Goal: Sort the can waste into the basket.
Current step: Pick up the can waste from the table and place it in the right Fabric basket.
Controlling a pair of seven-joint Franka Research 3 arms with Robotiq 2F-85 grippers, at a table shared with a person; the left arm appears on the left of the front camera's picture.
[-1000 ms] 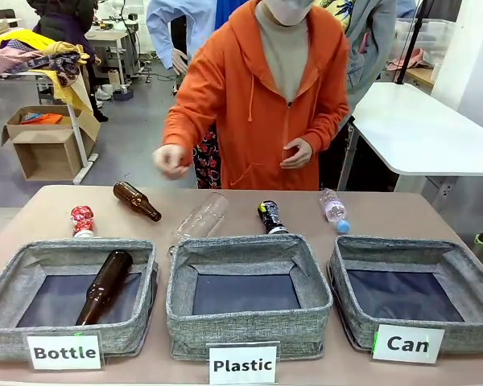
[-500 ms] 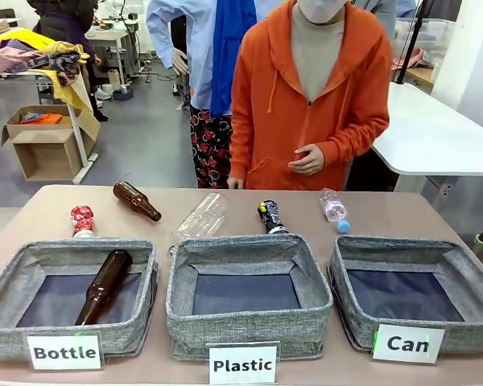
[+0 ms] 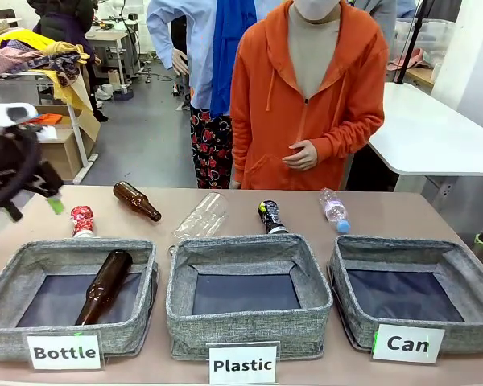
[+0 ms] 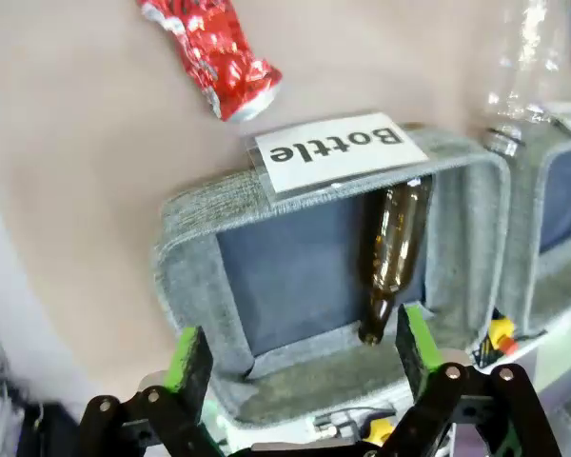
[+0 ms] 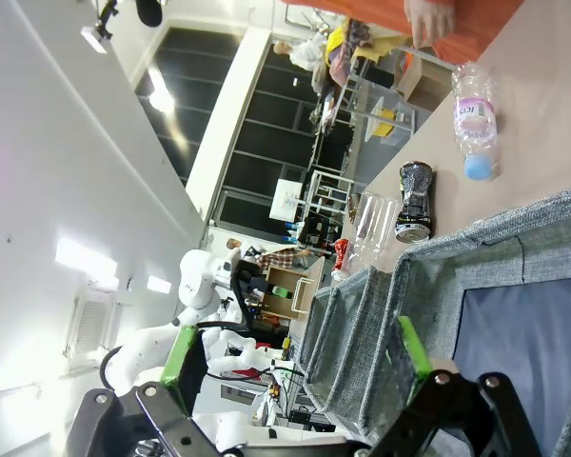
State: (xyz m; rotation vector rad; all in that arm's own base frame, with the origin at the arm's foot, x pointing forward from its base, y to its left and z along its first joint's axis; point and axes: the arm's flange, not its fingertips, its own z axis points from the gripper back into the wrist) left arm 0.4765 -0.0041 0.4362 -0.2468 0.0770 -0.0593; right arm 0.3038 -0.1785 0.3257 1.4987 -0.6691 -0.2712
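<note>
At the left edge of the front view, the left gripper (image 3: 34, 206) hangs above the table (image 3: 386, 211), jaws wide apart with nothing between them. Its wrist view shows the green pads (image 4: 191, 356) well apart too. Just right of it and lower in the frame lies the red can (image 3: 82, 220), on the table behind the far rim of the Bottle basket (image 3: 72, 249). From the wrist camera the red can (image 4: 209, 52) sits at the top of the frame, left of centre, past that basket, so it lies ahead of the jaws and off to one side. Its long axis slants from upper left to lower right, not square to the line between the pads. I judge the wrist needs some turn to close across the can's narrow side.

Right of centre, the black can (image 3: 270, 217) lies just behind the Plastic basket (image 3: 249, 326), long axis pointing across the table toward the person (image 3: 306, 96). At lower right stands the Can basket (image 3: 467, 334), with no can in it. The right gripper (image 5: 295, 367), jaws also wide and bare, looks over that basket's rim, with the black can (image 5: 417, 202) farther up its frame. By my reading the left arm is nearer the red can and the right arm nearer the black one.
</note>
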